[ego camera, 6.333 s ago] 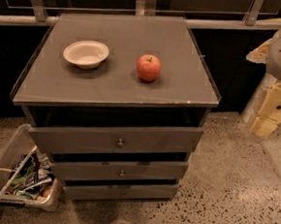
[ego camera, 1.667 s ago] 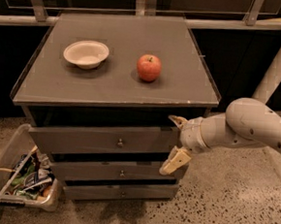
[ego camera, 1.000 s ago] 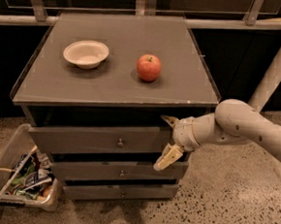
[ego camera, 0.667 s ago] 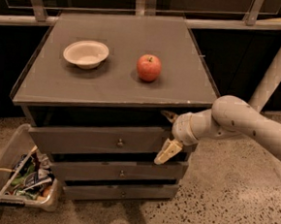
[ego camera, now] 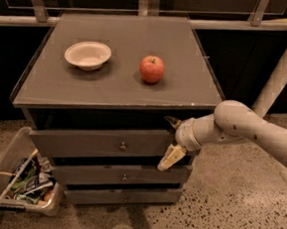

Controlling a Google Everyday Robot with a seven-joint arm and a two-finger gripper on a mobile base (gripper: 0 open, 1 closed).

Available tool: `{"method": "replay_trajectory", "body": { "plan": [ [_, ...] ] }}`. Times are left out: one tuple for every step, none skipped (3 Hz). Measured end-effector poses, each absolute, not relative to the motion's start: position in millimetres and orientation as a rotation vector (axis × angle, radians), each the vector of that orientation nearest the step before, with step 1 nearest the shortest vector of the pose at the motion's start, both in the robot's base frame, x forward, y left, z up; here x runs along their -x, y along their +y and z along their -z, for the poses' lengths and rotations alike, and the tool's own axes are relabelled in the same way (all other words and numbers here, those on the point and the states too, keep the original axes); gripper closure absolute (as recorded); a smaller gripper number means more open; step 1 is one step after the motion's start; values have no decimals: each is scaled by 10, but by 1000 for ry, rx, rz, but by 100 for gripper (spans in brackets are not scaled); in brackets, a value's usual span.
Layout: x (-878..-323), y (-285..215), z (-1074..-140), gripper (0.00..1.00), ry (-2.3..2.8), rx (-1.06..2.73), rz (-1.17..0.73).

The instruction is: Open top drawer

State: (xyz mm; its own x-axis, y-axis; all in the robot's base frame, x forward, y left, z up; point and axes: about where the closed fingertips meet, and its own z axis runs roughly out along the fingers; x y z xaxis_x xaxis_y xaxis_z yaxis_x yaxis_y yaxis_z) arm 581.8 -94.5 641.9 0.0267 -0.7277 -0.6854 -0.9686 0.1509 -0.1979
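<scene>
Centrally in the frame, just under the desk [ego camera: 110,89] top: top drawer [ego camera: 81,142], front flush or nearly flush with the carcass, apparently not yet pulled out. Runs with its long axis left to right across the picture, with a small round knob [ego camera: 123,146] at mid-front. Sits above two shorter-fronted ones, middle drawer [ego camera: 94,175] and bottom drawer [ego camera: 97,196], each with a like knob.

Right of that knob, at the right end of the drawer front: gripper [ego camera: 172,138], reaching in from the right edge of the frame on a pale arm [ego camera: 251,127]. Spread wide, one finger up by the dark gap above the front, the other down by its lower edge; holding nothing. Hard to say whether touching the front or hanging just off it.

So, for the coming move: knob to the left of the gripper, at about the same height, near but apart. Probably calls for a closing right here, at the right end of the front, then a pull toward the lower edge of the picture — straight out, square to the long axis.

Further out, on the desk: bowl [ego camera: 87,55] at upper left, apple [ego camera: 152,69] at upper centre, both well apart from the gripper. At lower left on the floor [ego camera: 235,208]: a clear bin [ego camera: 8,155] of wrappers — beside the drawers, likely clear of the pull.
</scene>
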Motion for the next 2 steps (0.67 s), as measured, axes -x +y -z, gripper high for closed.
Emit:
{"method": "replay_trajectory", "body": {
  "plan": [
    [-5818, -944, -6419, 18, 1754, 1630, -453],
    [-5818, -944, -6419, 42, 1754, 1630, -453]
  ]
}}
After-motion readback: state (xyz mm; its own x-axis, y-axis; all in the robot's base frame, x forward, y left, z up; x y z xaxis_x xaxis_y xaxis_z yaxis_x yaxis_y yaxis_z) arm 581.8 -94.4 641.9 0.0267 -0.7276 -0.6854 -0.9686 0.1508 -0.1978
